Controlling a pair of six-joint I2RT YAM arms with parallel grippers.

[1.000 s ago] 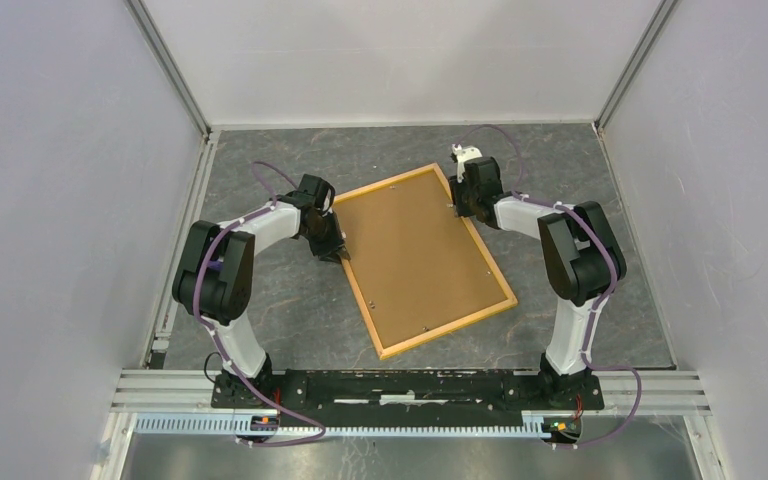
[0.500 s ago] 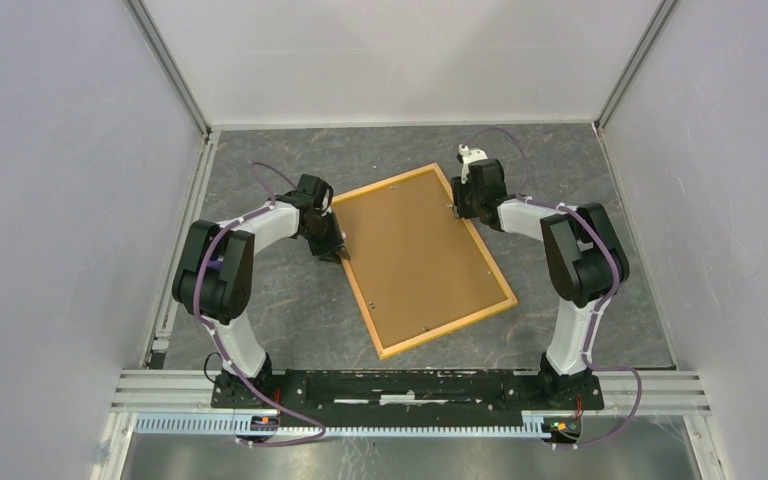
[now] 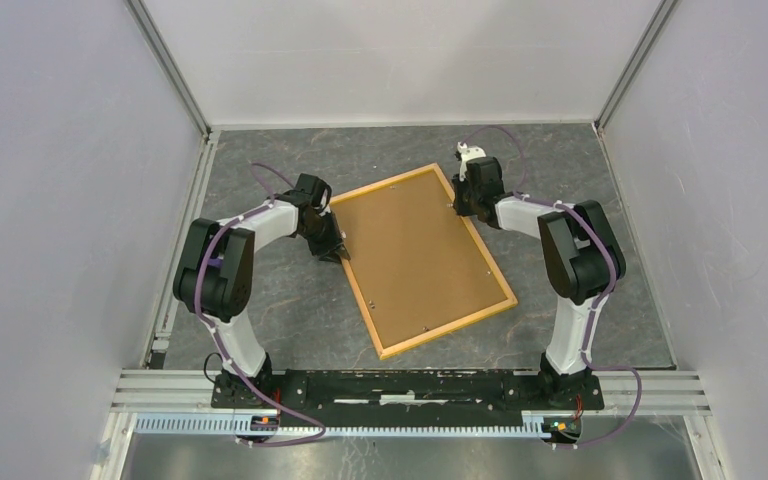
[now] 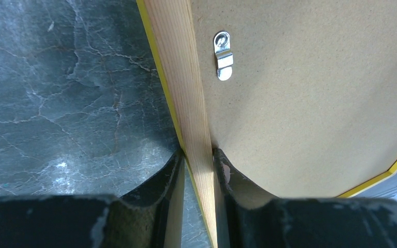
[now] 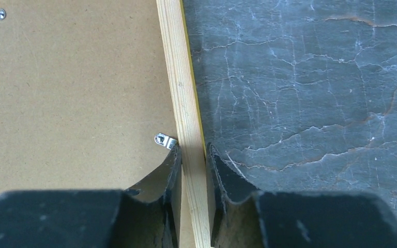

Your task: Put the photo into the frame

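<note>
The frame [image 3: 450, 325], light orange-yellow wood, lies back side up and skewed on the grey table, with the brown backing board [image 3: 420, 255] set in it. The photo is hidden. My left gripper [image 3: 335, 252] is shut on the frame's left rail [image 4: 183, 93], one finger on the table side and one on the board side [image 4: 197, 157]. My right gripper [image 3: 457, 208] is shut on the right rail [image 5: 182, 77] near the far corner, and straddles it the same way [image 5: 192, 155].
Small metal clips sit on the backing board beside the rails, one in the left wrist view [image 4: 223, 56] and two in the right wrist view [image 5: 165, 140]. White walls with metal posts enclose the table on three sides. A metal rail runs along the near edge [image 3: 410, 385].
The right wrist has shifted very slightly. The frame and the left arm stay where they were.
</note>
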